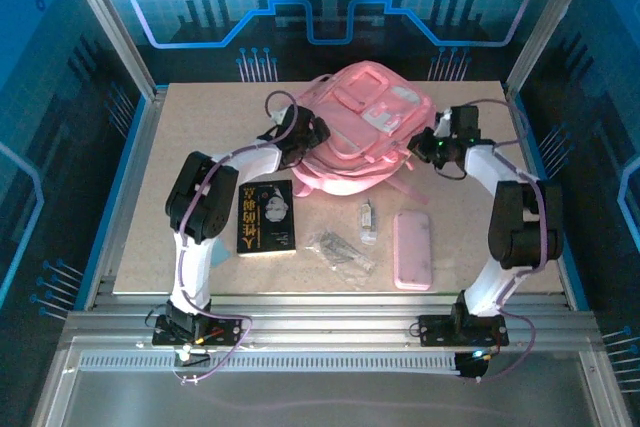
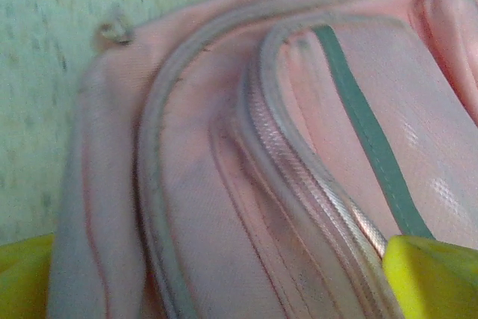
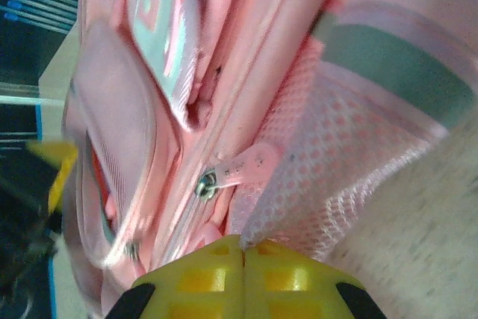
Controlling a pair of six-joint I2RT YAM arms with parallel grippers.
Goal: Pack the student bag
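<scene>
The student bag point(image 1: 365, 122), a big soft pink backpack, lies at the back middle of the table. My left gripper point(image 1: 300, 137) is pressed against its left side. In the left wrist view this gripper point(image 2: 224, 282) is open, with yellow fingertips point(image 2: 429, 274) wide apart astride the pink fabric and zip seams point(image 2: 299, 184). My right gripper point(image 1: 422, 143) is at the bag's right side. In the right wrist view it point(image 3: 243, 248) is shut, its yellow jaws together with the edge of the bag's mesh side pocket point(image 3: 328, 155) pinched at the tips. A pink zipper pull point(image 3: 243, 166) hangs just above them.
In front of the bag lie a black book point(image 1: 266, 217), a clear packet of small items point(image 1: 340, 247), a small clear item point(image 1: 367, 217) and a flat pink pencil case point(image 1: 412, 249). The beige board point(image 1: 200, 127) ends at metal rails at the front.
</scene>
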